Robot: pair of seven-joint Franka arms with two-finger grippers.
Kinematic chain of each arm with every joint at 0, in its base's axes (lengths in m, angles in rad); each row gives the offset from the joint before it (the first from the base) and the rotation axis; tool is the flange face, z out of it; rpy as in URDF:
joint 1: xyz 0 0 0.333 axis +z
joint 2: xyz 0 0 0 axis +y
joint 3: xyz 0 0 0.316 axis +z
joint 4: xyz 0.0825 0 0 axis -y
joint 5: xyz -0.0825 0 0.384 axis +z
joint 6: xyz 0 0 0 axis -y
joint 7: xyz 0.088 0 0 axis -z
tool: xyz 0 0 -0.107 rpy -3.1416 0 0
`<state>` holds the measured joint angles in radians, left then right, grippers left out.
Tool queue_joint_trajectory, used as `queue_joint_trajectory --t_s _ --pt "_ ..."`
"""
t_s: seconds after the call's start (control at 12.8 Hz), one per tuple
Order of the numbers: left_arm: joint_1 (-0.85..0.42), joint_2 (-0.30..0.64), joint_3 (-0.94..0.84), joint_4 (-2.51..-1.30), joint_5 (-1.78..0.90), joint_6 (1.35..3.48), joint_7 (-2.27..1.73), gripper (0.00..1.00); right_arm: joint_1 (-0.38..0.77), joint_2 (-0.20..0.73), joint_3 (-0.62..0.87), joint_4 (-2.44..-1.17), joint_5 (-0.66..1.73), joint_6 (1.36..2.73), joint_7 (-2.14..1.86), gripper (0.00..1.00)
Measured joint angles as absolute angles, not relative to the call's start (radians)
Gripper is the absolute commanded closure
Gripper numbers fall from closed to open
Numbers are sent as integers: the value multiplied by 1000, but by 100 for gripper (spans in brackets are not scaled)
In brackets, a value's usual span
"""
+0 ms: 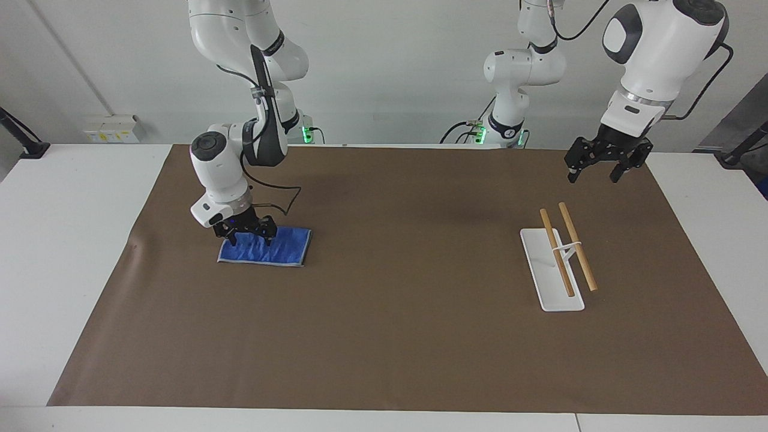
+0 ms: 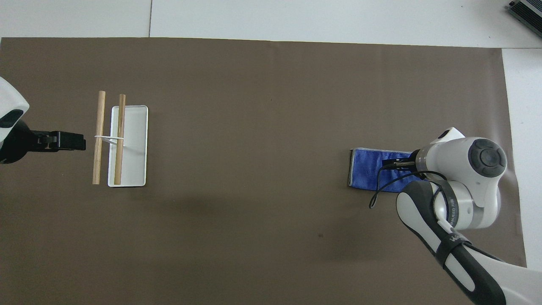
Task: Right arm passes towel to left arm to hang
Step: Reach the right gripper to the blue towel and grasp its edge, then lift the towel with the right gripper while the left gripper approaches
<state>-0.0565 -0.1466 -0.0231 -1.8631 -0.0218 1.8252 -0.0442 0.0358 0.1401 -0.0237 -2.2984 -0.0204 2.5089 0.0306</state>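
Nearest the robots, your left claw [image 1: 605, 169] hangs in the air over the brown mat [image 1: 396, 312] at the left arm's end of the desk [image 1: 66, 252]. Its fingers are spread apart with nothing between them, and the left arm waits there. In the overhead view the left claw [image 2: 72, 141] sits just beside the two wooden rods, pointing toward them without touching.

Your right claw [image 1: 249, 234] is down at the towel [image 1: 277, 249], at the right arm's end of the desk. Its fingers are parted and their tips sit on or just above the blue cloth, over the half of the towel that lies toward the right arm's end. You cannot tell whether the tips press the fabric. In the overhead view the right claw [image 2: 391, 164] covers that same half, with the arm's wrist over the towel's end. Nothing is gripped; the towel [image 2: 365, 171] lies flat on the mat, its grey-blue stitched edge showing along the uncovered end.

A little farther from the robots than the left claw, the white tray [image 1: 543, 282] rests on the mat at the left arm's end, well apart from the towel. The two wooden rods [image 1: 569, 245] run side by side along its length, held above it by a thin white support, one over the tray and one just beside its edge.
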Motion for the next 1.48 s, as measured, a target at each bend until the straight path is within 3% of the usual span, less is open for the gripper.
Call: queue_joint_trajectory --t_s 0.08,0.16,0.23,0.31,0.39,0.47,0.55,1.17,1.48 --pt "-56 -147 -23 -1863 -22 1825 -44 0 36 148 -24 -2305 -20 2523 31 0" --pt "-56 -147 -23 -1863 -22 1825 -44 0 36 152 -24 -2311 -20 2534 31 13" --pt "-56 -147 -23 -1863 -22 1825 -44 0 36 155 -24 -2316 -20 2538 31 34" --pt "-56 -147 -23 -1863 -22 1825 -44 0 36 156 -24 -2320 -20 2539 31 62" --pt "-56 -147 -23 -1863 -22 1825 -44 0 36 154 -24 -2319 -20 2541 31 82" --pt "-56 -147 -23 -1863 -22 1825 -44 0 36 150 -24 -2319 -20 2541 31 94" --pt "-56 -147 -23 -1863 -22 1825 -44 0 36 146 -24 -2319 -20 2541 31 100" --pt "-56 -147 -23 -1866 -81 1848 -215 0 37 126 -7 -2220 118 2400 33 100" --pt "-56 -145 -24 -1911 -288 2047 -548 0 38 79 12 -2118 223 2245 34 100"
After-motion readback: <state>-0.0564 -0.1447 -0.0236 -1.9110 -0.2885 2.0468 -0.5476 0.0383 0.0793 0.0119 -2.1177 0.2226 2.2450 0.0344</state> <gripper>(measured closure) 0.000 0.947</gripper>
